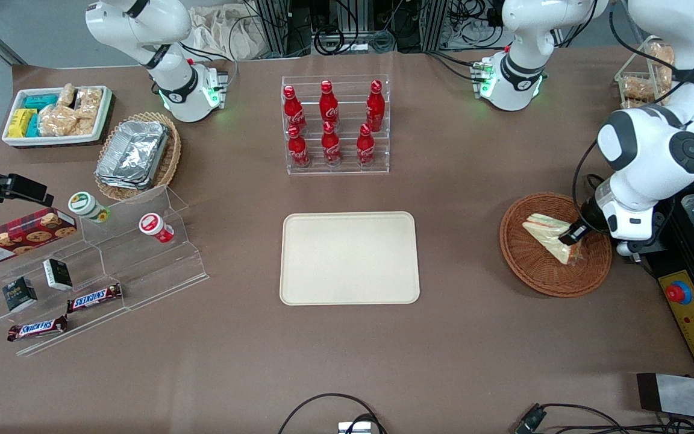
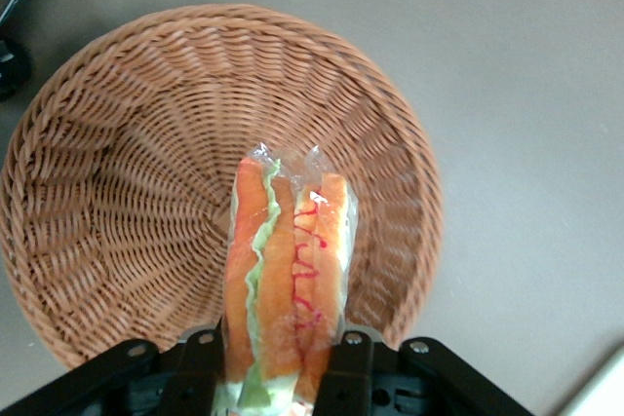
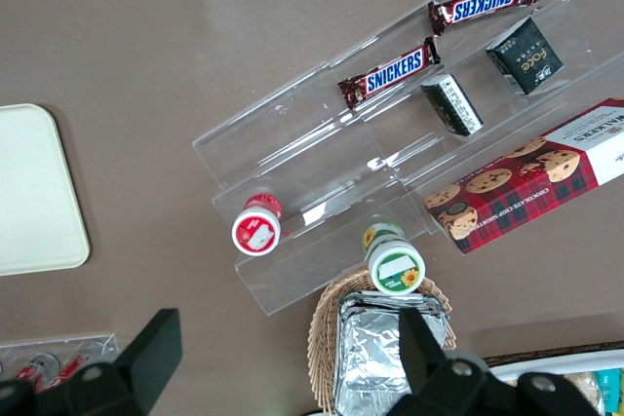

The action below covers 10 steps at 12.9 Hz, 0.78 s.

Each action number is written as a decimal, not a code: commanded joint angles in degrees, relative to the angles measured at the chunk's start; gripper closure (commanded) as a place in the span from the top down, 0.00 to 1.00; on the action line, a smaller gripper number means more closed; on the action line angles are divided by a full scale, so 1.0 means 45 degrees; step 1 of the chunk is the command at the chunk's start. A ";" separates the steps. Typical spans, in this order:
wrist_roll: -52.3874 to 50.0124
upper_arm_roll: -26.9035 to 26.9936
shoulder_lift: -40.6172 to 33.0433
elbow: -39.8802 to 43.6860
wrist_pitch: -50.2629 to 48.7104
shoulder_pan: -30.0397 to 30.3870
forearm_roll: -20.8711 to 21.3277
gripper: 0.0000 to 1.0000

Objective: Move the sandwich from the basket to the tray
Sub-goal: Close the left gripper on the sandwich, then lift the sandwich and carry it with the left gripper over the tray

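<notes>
Snickers bars [image 3: 398,73] and cookie box [image 3: 531,174] on clear shelving [image 3: 322,143] — tray [image 3: 34,192] nearby.

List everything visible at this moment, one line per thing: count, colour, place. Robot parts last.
sandwich: 1, pale bread with orange and green filling, in the basket, between the tool's fingers
basket: 1, reddish-brown wicker, toward the working arm's end
tray: 1, cream, table centre, nothing on it
cola bottles: 6, red, in a clear rack farther from the front camera than the tray
foil containers: stack, silver, in a tan basket
snack bin: 1, white, toward the parked arm's end
Snickers bars: 2, brown, on the clear stepped stand
cookie box: 1, red tartan, on that stand
tool: 1, black, shut on the sandwich over the basket
</notes>
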 commanded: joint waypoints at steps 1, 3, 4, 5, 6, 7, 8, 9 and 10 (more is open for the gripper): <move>0.0504 -0.0594 -0.0641 0.0172 -0.0754 -0.0044 0.0547 0.32; 0.0446 -0.1316 -0.0740 0.0308 -0.1067 -0.0044 0.0959 0.32; 0.0446 -0.1629 -0.0798 0.0348 -0.1106 -0.0044 0.0960 0.32; 0.0446 -0.2019 -0.0837 0.0503 -0.1242 -0.0044 0.0960 0.32; 0.0446 -0.2332 -0.0818 0.0678 -0.1379 -0.0044 0.0960 0.32; 0.0523 -0.2645 -0.0760 0.0738 -0.1380 -0.0064 0.0980 0.32; 0.0543 -0.3054 -0.0721 0.0835 -0.1361 -0.0064 0.0999 0.32; 0.0543 -0.3348 -0.0682 0.0972 -0.1361 -0.0064 0.1096 0.32; 0.0543 -0.3583 -0.0604 0.1108 -0.1380 -0.0064 0.1406 0.32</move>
